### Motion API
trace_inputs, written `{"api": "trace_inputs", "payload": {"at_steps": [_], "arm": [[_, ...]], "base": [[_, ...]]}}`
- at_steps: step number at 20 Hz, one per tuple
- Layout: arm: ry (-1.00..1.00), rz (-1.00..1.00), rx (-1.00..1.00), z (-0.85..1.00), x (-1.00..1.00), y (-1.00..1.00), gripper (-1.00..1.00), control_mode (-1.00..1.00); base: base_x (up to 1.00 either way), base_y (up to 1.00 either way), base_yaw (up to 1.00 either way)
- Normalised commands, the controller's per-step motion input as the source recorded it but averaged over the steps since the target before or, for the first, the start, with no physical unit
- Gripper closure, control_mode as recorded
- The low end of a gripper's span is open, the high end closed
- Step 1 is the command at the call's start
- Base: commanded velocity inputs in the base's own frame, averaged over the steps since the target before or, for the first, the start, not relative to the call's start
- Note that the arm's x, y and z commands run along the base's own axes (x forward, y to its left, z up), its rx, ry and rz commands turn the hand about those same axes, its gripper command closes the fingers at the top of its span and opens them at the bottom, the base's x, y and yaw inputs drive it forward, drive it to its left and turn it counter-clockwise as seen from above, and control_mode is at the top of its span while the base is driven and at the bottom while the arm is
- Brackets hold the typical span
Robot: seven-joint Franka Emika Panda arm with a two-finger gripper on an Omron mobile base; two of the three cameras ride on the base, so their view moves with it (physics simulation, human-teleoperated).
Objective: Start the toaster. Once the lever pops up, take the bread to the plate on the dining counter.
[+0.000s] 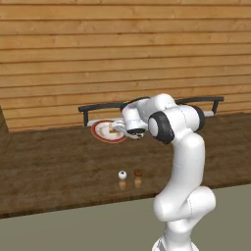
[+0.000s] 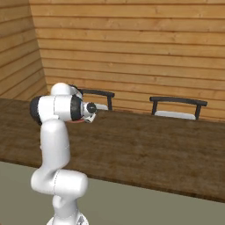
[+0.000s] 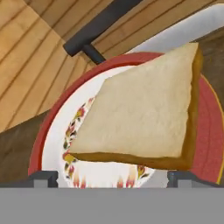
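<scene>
The delivery step looks nearly finished: at left-centre of the left base view the plate [image 1: 104,131] sits on the dark wood desk [image 1: 59,157], the end effector [image 3: 112,177] above it, jaws wide, gripping nothing. The bread [image 3: 144,109], pale tan with golden crust, lies on the plate; next, lift clear.

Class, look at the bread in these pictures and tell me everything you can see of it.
The bread is a flat, squarish slice, pale tan on its face with a darker golden-brown crust along its edges. It lies on the plate, white with a red rim and a flower pattern, one corner reaching over the rim. The open claw is just above it, its fingertips standing apart from the slice.
</scene>
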Motion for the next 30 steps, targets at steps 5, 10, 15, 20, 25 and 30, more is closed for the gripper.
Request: {"api": "trace_inputs", "payload": {"at_steps": [5, 10, 15, 20, 25, 30], "arm": [[0.55, -0.18, -0.21, 0.42, 0.0, 0.1, -1.0, -1.0], [0.49, -0.18, -0.18, 0.56, 0.14, 0.03, -1.0, -1.0], [0.38, -0.15, -0.06, 0.85, 0.09, 0.0, -1.0, -1.0], [0.24, -0.15, -0.02, 0.66, -0.56, -0.18, -1.0, -1.0], [-0.02, -0.18, -0.03, 0.04, -1.0, -0.62, -1.0, -1.0], [-0.17, -0.05, -0.03, 0.0, -1.0, -0.86, -1.0, -1.0]], "base": [[0.0, 0.0, 0.0], [0.0, 0.0, 0.0], [0.0, 0.0, 0.0], [0.0, 0.0, 0.0], [0.0, 0.0, 0.0], [0.0, 0.0, 0.0]]}}
